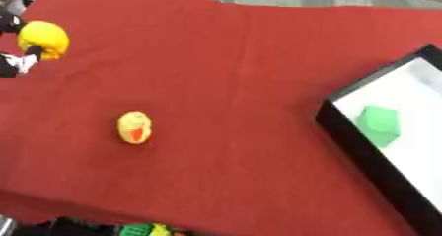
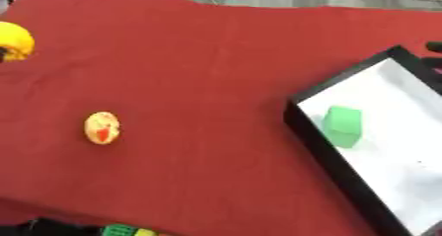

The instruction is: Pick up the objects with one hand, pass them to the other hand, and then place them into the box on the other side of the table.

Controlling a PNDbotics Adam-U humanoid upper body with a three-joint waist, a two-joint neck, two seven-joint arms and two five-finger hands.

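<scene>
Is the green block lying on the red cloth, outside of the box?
No, the green block lies inside the box, on its white floor, while the red cloth carries only a small yellow and red object.

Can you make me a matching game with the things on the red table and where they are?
Things:
1. yellow ball
2. green block
3. small yellow and red toy

Places:
A. lying alone on the red cloth, left of the middle
B. inside the black-rimmed box on the right
C. at the far left edge, in the left hand

Pairs: 1-C, 2-B, 3-A
</scene>
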